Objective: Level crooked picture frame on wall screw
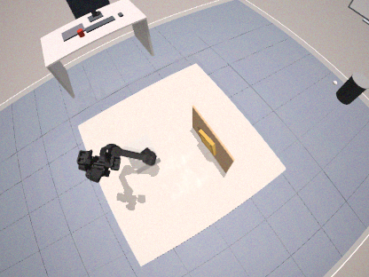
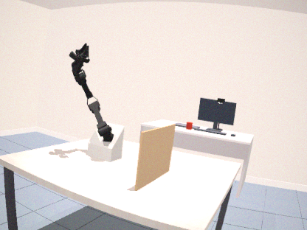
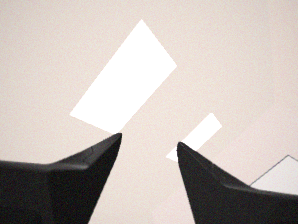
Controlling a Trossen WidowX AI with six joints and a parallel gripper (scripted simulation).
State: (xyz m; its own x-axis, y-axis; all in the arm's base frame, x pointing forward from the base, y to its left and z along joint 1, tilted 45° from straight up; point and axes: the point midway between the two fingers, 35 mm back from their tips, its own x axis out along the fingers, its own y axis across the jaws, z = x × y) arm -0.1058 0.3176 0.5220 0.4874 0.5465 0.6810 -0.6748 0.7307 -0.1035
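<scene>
Top view, clock centred on the table (image 1: 177, 213) (image 2: 92, 180): the picture frame (image 1: 208, 141) is seen toward two to three o'clock, on the arm-side face of the upright board (image 1: 225, 163) (image 2: 156, 156). In the exterior view it is hidden by the board. The hang is presumably left to the screw and the notched strip, neither of which can be seen; the face is turned to the arm (image 1: 129, 153) (image 2: 94, 105), probably so that the frame can be reached from the front.

The arm's foot is set at nine o'clock, opposite the board, which seems to allow room for a frontal approach. The gripper (image 1: 86, 168) (image 2: 82, 51) (image 3: 149, 141) is carried high, farther out toward nine o'clock and well apart from the frame. Its fingers are parted, with nothing between them; bright ceiling panels (image 3: 125, 75) are faced by the wrist camera. Such a posture is judged unsuited to lifting, though the frame is left undisturbed for inspection.

Tilt cannot be read reliably from above, so the high side is not named. Before any notch shift, the gripper would need to be brought round toward three o'clock and lowered; a hard push could unseat the strip.
</scene>
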